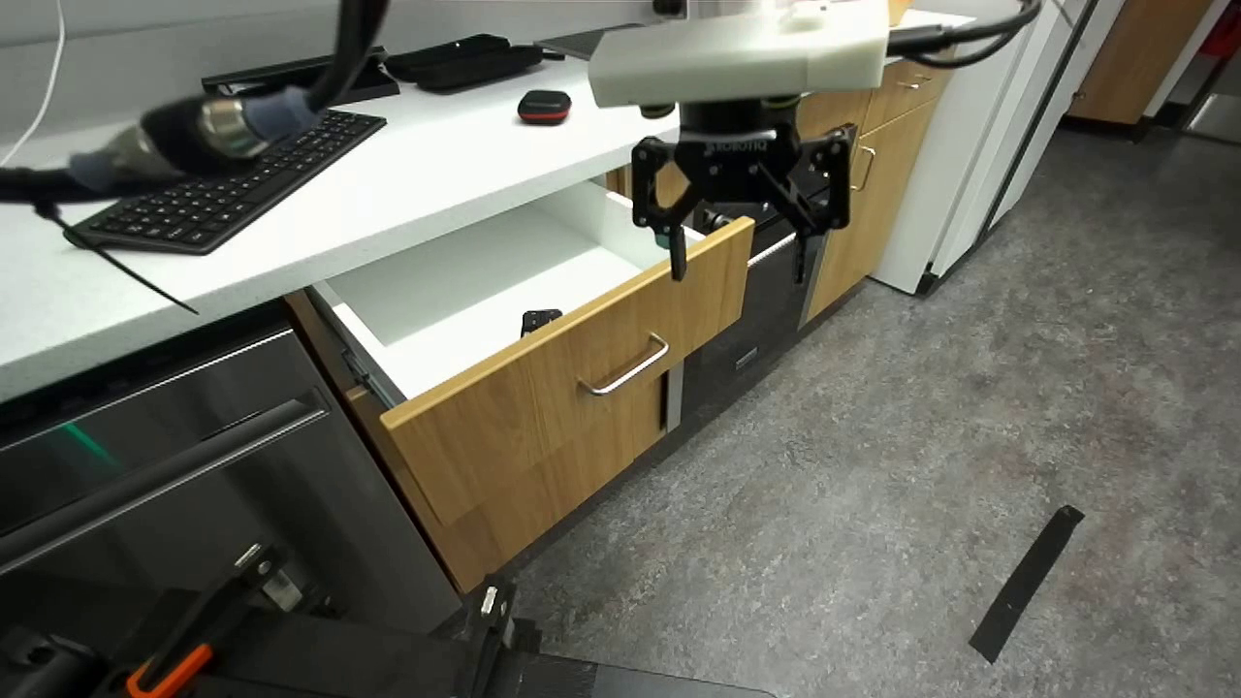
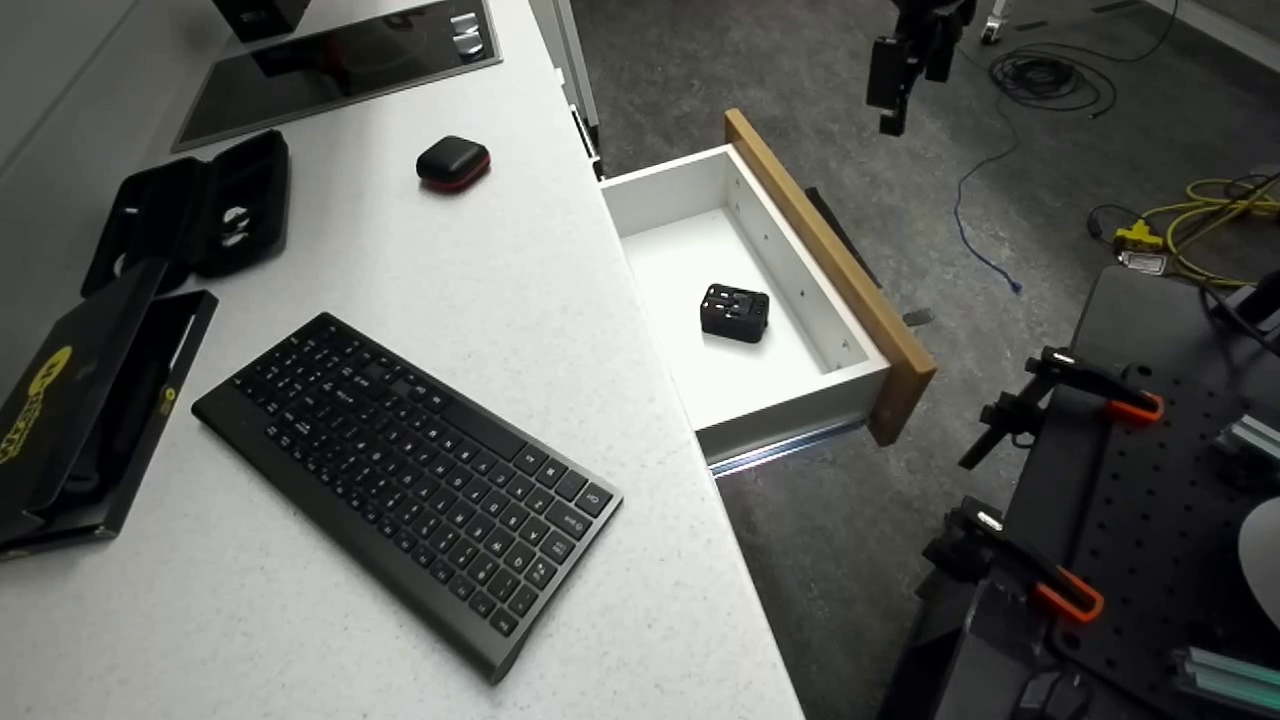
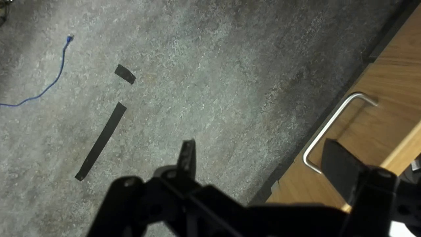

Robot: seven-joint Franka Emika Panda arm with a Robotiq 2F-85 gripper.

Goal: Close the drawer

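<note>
The drawer stands pulled out below the counter, with its light wood front and white inner box. It also shows in an exterior view and partly in the wrist view. Its silver bar handle appears on the right in the wrist view. A small black object lies inside. My gripper is open with nothing between its fingers. It hangs in front of the drawer, towards its far end, apart from the front in an exterior view. In the wrist view its fingers are spread wide.
The white counter overhangs the drawer and bears a keyboard and black cases. A dark dishwasher front and a black oven front flank the drawer. A black platform with orange clamps stands opposite.
</note>
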